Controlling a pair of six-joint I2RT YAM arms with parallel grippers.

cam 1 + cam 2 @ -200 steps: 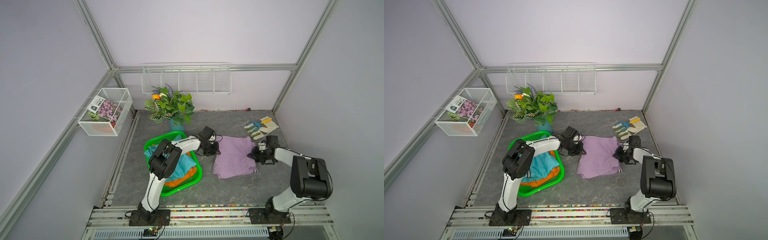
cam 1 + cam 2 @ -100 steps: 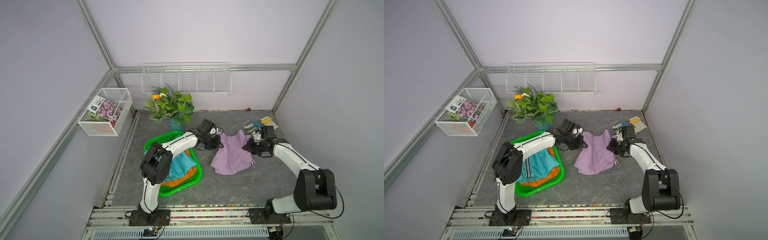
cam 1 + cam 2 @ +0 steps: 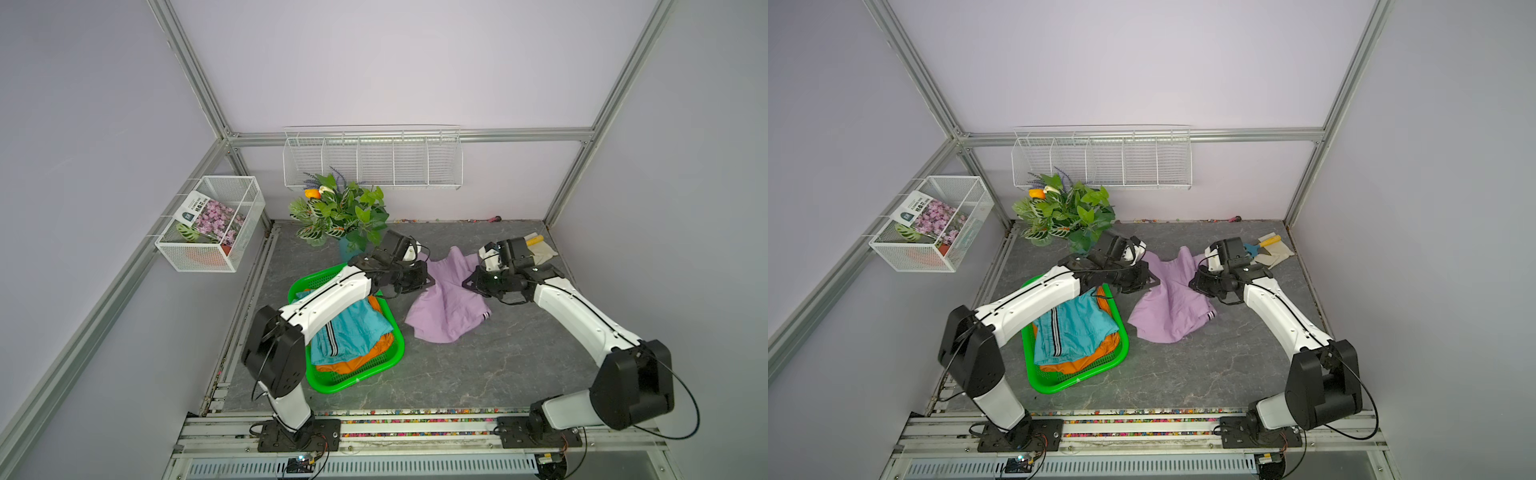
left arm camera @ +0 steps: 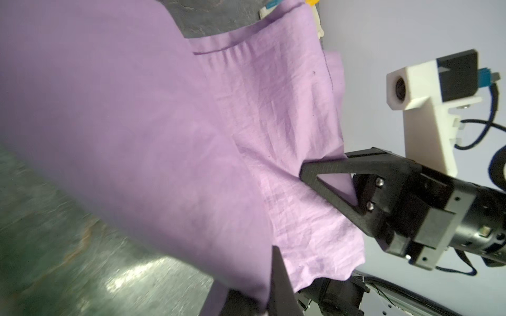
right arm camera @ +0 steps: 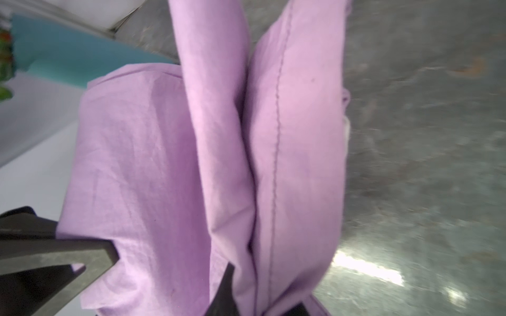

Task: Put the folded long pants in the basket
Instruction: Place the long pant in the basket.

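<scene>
The lavender folded long pants (image 3: 446,303) (image 3: 1173,303) hang bunched between my two grippers, their lower edge clear of the grey table. My left gripper (image 3: 428,280) (image 4: 260,301) is shut on their left edge. On the right edge my right gripper (image 3: 469,282) (image 5: 246,295) is shut. The left wrist view shows the pants (image 4: 164,136) pinched by the right gripper (image 4: 304,171). In the right wrist view the cloth (image 5: 191,164) fills most of the frame. The green basket (image 3: 357,380) (image 3: 1075,384) lies left of them, holding teal striped pants (image 3: 353,332) on top of orange pants (image 3: 353,363).
Pale work gloves (image 3: 540,249) lie at the back right corner, behind the right gripper. A potted plant (image 3: 340,212) stands just behind the left gripper. A white wire box (image 3: 210,224) hangs on the left frame and a long wire rack (image 3: 372,160) on the back wall.
Both grippers have risen and come closer together with the lavender pants. The pants lay flat on the table and now hang bunched from the two grips.
</scene>
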